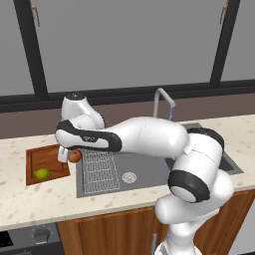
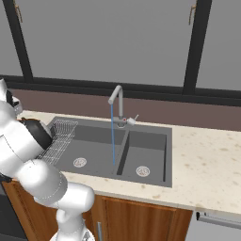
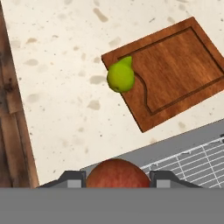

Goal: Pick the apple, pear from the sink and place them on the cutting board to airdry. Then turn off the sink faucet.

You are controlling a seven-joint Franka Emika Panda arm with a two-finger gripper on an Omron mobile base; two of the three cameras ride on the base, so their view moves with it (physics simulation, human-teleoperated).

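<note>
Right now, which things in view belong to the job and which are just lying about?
Job:
- apple, in the end effector
- pear, on the cutting board
- sink
- sink faucet, water running

Lying about:
- wire rack
- windows

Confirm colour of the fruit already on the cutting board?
Yellow-green: it's the pear, at the edge of the cutting board. Hand view shows it best.

A cutting board (image 1: pixel 47 164) lies on the surface (image 1: pixel 30 204) just left of the sink (image 1: pixel 144 172). The pear (image 1: pixel 42 174) sits on the board's front edge. The apple (image 1: pixel 75 156) sits between the pincer (image 1: pixel 68 155) fingers, above the sink's left rim. The faucet (image 2: pixel 116 101) rises behind the sink.
</note>
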